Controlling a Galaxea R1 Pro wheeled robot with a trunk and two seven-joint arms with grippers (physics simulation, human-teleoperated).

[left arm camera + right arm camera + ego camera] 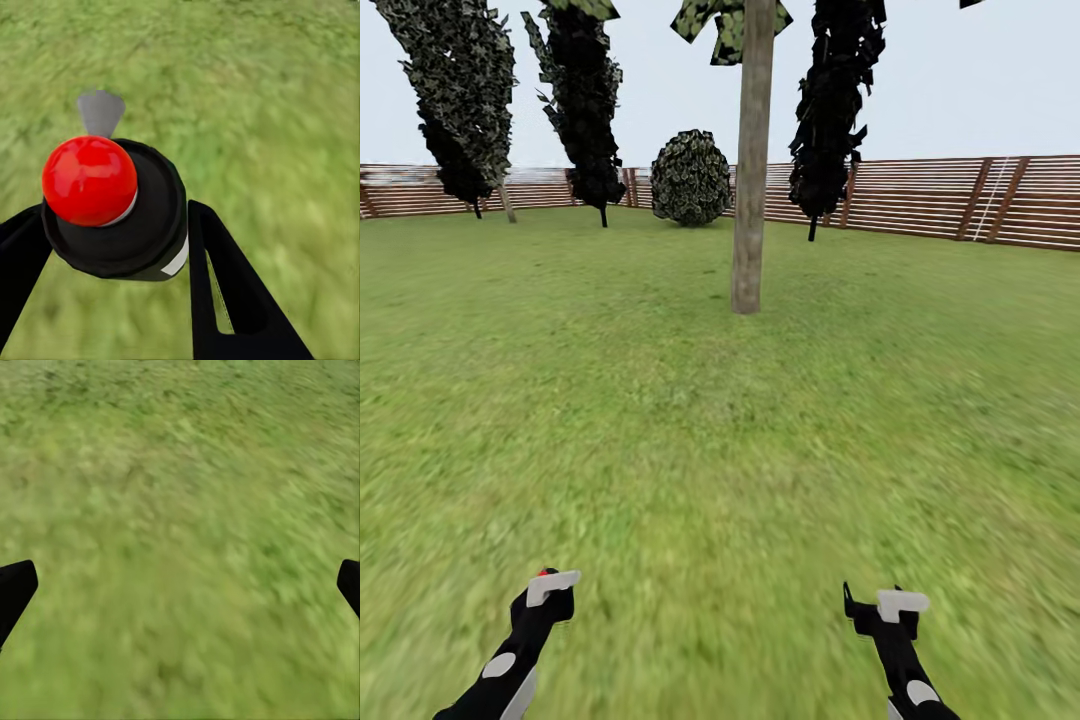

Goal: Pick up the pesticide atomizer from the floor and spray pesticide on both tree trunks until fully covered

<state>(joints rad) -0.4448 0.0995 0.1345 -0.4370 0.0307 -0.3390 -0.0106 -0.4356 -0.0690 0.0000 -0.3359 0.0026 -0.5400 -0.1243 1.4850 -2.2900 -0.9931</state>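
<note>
Grass stretches ahead of us across the garden floor [660, 420], a wide green lawn closed off at the back by a brown slatted wooden fence [960, 200]. Straight ahead, well apart from us, stands one tall tree with a bare, mottled grey-tan tree trunk [750, 170]; its leafy crown is cut off at the top of the head view. Around it are dark leafy trees and a round bush [691, 178] near the fence. Low in the head view, our two arms reach forward over the lawn. Our left gripper [112, 232] has its black fingers [225, 277] closed around the pesticide atomizer [112, 210], a black round-bodied sprayer with a red ball-shaped top [90, 180] and a grey nozzle [100, 112] pointing ahead; a red speck of it shows at the left hand in the head view. We judge it is carried this way so the nozzle faces the tree as we approach. Our right gripper [180, 585] holds nothing, its fingers spread wide over bare grass. No white spray specks are visible, so we judge that spraying has not begun on this trunk and that we must draw closer first.
</note>
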